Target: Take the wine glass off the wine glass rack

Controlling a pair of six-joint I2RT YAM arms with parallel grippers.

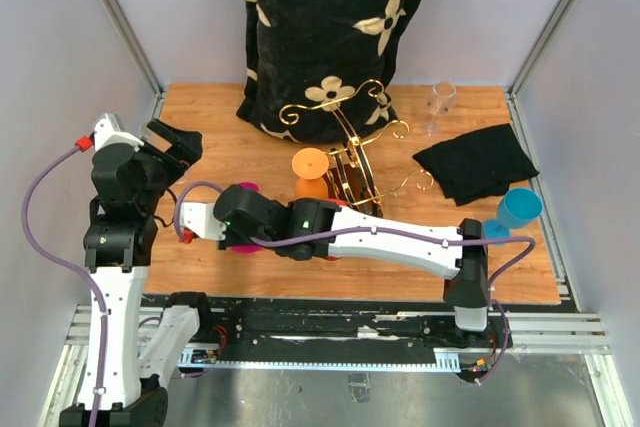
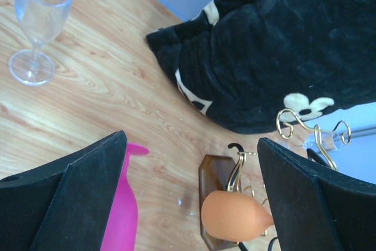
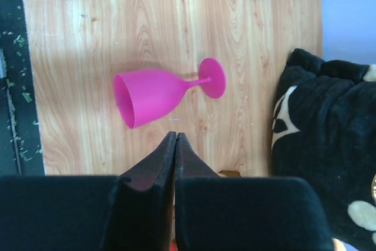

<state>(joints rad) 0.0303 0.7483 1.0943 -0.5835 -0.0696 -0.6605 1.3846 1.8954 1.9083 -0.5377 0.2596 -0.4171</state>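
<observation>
Your right claw [image 3: 175, 136] is pressed together and empty above the pink glass [image 3: 158, 95] lying mid-frame. The left claw [image 2: 189, 145] is spread. The orange glass [image 1: 311, 175] hangs on the rack [image 1: 352, 152], centre of the overhead frame. Your right forearm [image 1: 400, 239] lies close alongside, so a swing could topple the rack.

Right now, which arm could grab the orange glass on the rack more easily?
Probably left: the left gripper is open and the orange glass on the rack shows between its fingers. The right gripper is shut, over the pink glass lying on the table.

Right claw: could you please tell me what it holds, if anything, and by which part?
Nothing: the right claw is shut on nothing; the pink glass lies apart on its side.
</observation>
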